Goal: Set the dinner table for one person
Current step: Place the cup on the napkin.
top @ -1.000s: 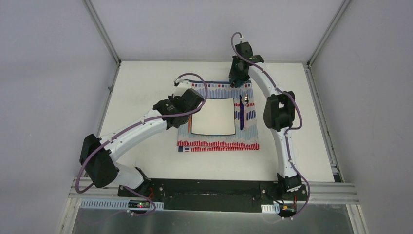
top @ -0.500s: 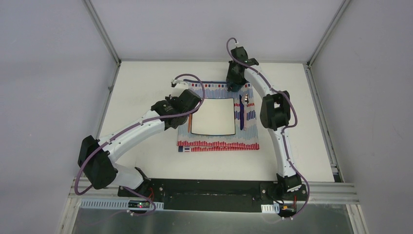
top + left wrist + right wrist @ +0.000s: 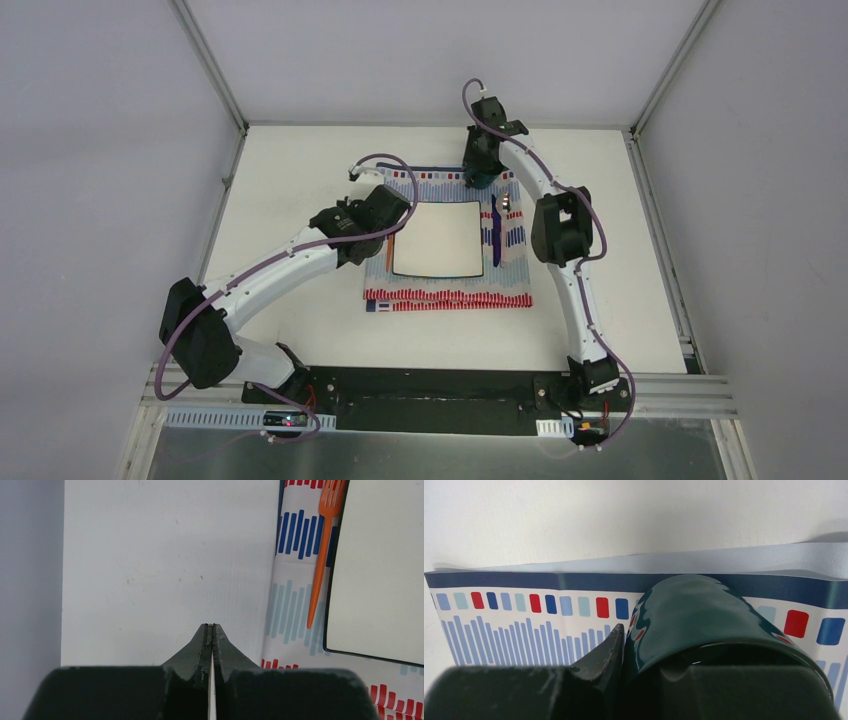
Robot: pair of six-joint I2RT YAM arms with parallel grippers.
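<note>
The dinner table (image 3: pixel 290 170) is a matte white top. On it lies a striped red-blue-white placemat (image 3: pixel 450 292) with a white square plate (image 3: pixel 438 240). An orange fork (image 3: pixel 320 555) lies on the mat along the plate's left edge. My right gripper (image 3: pixel 634 635) is shut on the rim of a dark green cup (image 3: pixel 694 615), holding it at the mat's far edge (image 3: pixel 480 178). My left gripper (image 3: pixel 210 626) is shut with nothing in it, over bare table just left of the mat.
A dark blue knife (image 3: pixel 495 235) and a shiny spoon (image 3: pixel 507 203) lie on the mat right of the plate. Grey rails (image 3: pixel 225 190) and pale walls close the table on three sides. The left arm (image 3: pixel 290 265) reaches across the mat's left side.
The right gripper has carried the cup a little to the left along the mat's far edge. The left arm has barely shifted.
</note>
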